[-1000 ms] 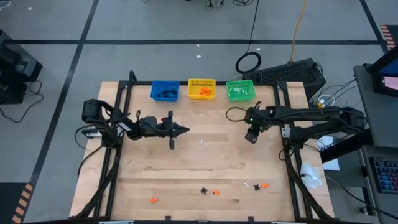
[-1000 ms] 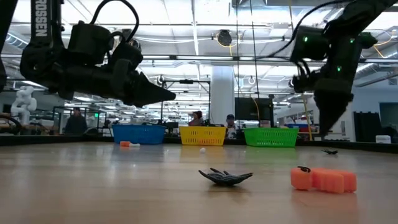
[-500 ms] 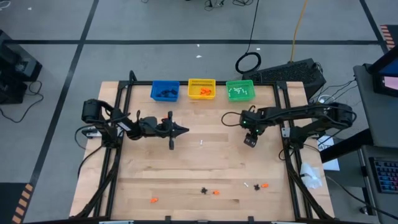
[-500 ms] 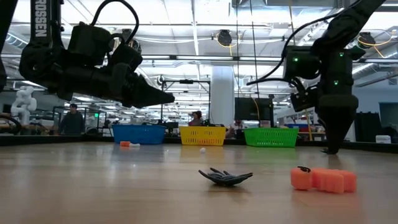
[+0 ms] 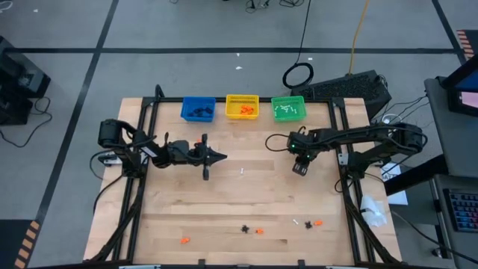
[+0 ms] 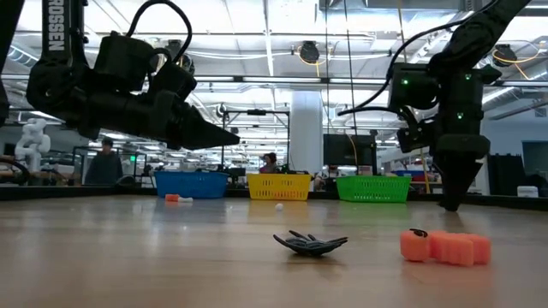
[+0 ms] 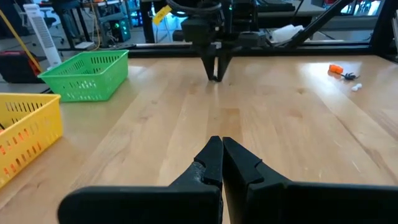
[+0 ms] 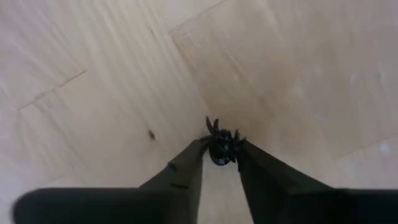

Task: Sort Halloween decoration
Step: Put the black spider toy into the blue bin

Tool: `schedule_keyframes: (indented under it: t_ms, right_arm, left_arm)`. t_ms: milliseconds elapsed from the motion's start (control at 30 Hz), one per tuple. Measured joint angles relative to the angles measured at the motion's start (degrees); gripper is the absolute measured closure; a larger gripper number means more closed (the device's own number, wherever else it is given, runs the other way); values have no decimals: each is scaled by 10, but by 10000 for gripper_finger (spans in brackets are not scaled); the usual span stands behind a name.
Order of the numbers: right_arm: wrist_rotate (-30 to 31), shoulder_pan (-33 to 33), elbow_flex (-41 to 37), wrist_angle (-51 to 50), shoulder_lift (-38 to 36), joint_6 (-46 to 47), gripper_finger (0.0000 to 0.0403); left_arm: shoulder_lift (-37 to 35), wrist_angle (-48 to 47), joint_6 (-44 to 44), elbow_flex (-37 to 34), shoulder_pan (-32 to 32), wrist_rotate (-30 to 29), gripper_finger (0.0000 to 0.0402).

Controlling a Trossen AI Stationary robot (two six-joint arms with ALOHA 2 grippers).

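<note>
A tiny black spider trinket (image 8: 221, 144) lies on the wooden table right of centre, and my right gripper (image 8: 221, 155) points down with its fingertips closed on it. The same gripper (image 5: 298, 169) shows in the high view, and its tip (image 6: 451, 204) meets the table top in the low view. My left gripper (image 5: 222, 156) hangs shut and level above the table's left half, with nothing in it. More Halloween decoration lies loose near the front edge: a black piece (image 5: 244, 229), orange pieces (image 5: 259, 231) (image 5: 184, 240), and a small group (image 5: 308, 224). My right gripper pinches the black spider's body (image 8: 219, 149) between its two fingertips. The fingers come from above, pointing steeply down. The spider's legs stick out past the fingertips on the far side. I cannot tell whether it still rests on the table.
Blue (image 5: 198, 109), yellow (image 5: 242, 106) and green (image 5: 288, 107) bins stand in a row at the far edge, each with small pieces inside. A white piece (image 5: 243, 172) lies at the table's middle. A black spidery piece (image 6: 310, 243) and an orange one (image 6: 445, 246) lie close to the low camera.
My right gripper has sunk toward the table, its tip coming down to the table top, and has drifted slightly toward the table's left edge. My left arm has kept still.
</note>
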Motion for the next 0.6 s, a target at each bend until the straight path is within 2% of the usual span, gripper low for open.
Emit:
schedule_keyframes:
  t_ms: [133,200,367,600]
  right_arm:
    - [3,0,0,6,0,0,377]
    - [3,0,0,6,-3,0,393]
    - [3,2,-4,18,-28,1,386]
    - [1,23,-3,119,-64,1,397]
  left_arm:
    - [0,0,-1,-2,0,0,402]
    - [0,7,-1,-11,0,-1,402]
    - [0,57,-1,-50,2,-45,402]
    - [-21,151,-1,-126,2,-97,402]
